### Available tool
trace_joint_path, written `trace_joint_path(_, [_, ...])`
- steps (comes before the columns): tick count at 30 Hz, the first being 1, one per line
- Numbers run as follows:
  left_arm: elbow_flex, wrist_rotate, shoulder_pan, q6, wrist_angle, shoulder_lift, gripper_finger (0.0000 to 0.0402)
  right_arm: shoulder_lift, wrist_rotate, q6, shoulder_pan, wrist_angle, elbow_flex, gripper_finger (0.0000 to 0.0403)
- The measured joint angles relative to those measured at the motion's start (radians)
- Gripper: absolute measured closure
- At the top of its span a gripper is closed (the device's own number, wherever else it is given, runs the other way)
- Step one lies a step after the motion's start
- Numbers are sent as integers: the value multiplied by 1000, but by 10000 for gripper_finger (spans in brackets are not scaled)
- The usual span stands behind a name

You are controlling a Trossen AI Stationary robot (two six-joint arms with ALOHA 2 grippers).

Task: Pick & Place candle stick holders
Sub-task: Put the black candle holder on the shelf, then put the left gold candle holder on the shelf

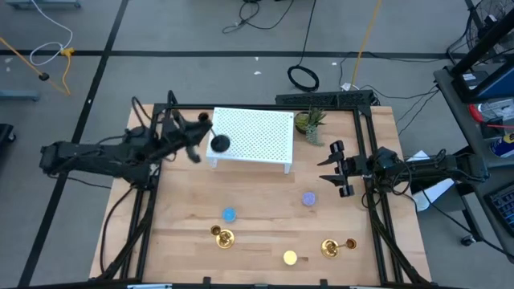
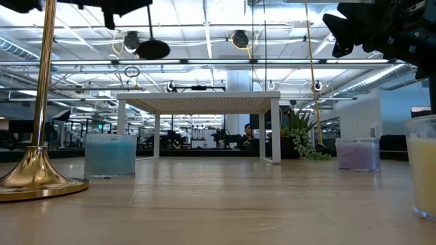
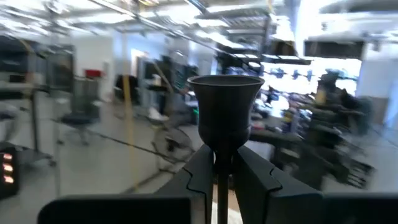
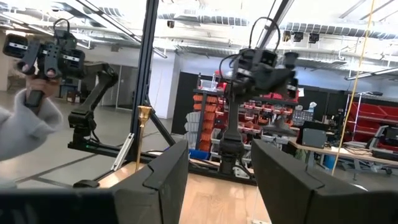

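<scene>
My left gripper (image 1: 195, 151) is shut on the black candle stick holder (image 1: 219, 144), over the left end of a white perforated stand (image 1: 257, 136). The holder's cup (image 3: 225, 106) stands above the fingers, and its round base (image 2: 152, 49) hangs well above the stand's top. One gold holder (image 1: 222, 235) stands upright on its base near the front edge, left of centre. Another gold holder (image 1: 333, 247) is at the front right and stands upright. My right gripper (image 1: 336, 167) is open and empty at the table's right side. My left gripper pinches the black holder's slim stem (image 3: 224, 165) just under the cup, between its two fingers. The fingers come in about level from the table's left and lie across the stem. The holder stands upright in the hold, cup up and base down, lifted clear of the stand.
A blue candle (image 1: 229, 214), a purple candle (image 1: 308, 198) and a yellow candle (image 1: 290, 258) stand on the wooden table. A small plant (image 1: 309, 124) is at the stand's far right corner. A person's sleeve and hand (image 4: 25, 124) show beyond the table.
</scene>
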Motion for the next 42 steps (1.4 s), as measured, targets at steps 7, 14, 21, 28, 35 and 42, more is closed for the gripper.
trace_joint_path(7, [0, 2, 149, 4, 88, 149, 343, 0, 0, 0, 0, -3, 0, 229])
trace_joint_path(14, [0, 12, 262, 14, 122, 259, 360, 0, 0, 1, 0, -3, 0, 229])
trace_joint_path(21, [0, 22, 335, 36, 146, 333, 323, 0, 0, 1, 0, -3, 0, 229])
trace_joint_path(28, [0, 27, 364, 36, 152, 390, 338, 0, 0, 1, 0, -3, 0, 229])
trace_joint_path(35, [1, 27, 365, 30, 137, 407, 324, 0, 0, 1, 0, -3, 0, 229])
trace_joint_path(42, [0, 25, 363, 31, 105, 406, 249, 0, 0, -1, 0, -3, 0, 229])
